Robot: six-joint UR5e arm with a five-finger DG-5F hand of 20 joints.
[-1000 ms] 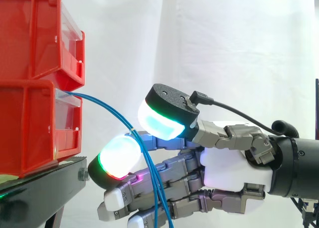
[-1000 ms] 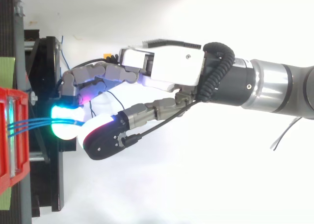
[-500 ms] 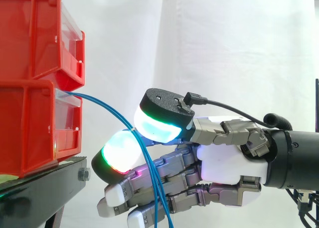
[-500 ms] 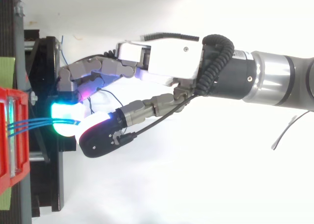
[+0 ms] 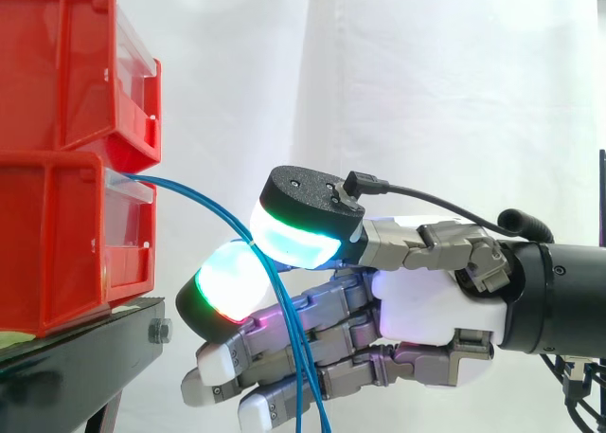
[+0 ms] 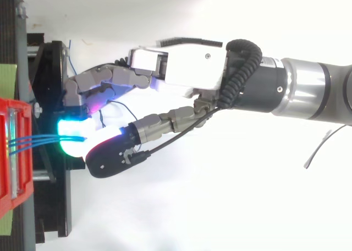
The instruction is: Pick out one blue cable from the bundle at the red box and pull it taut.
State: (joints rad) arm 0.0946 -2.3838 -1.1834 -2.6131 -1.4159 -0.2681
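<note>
I'm seeing the hand (image 5: pixel 426 300) a little higher in front of the lower red bin (image 5: pixel 57 234) than a second ago, its fingers (image 5: pixel 227 279) pinching the blue cables (image 5: pixel 189 192), which are arcing down from that bin's front.

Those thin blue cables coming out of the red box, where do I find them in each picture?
Side view: blue cables leave the lower red bin at left, arc right and down across the hand to the bottom edge.
Top view: at the left edge, running level from the red bin to the hand.
Shared landmark: the red bin.
</note>
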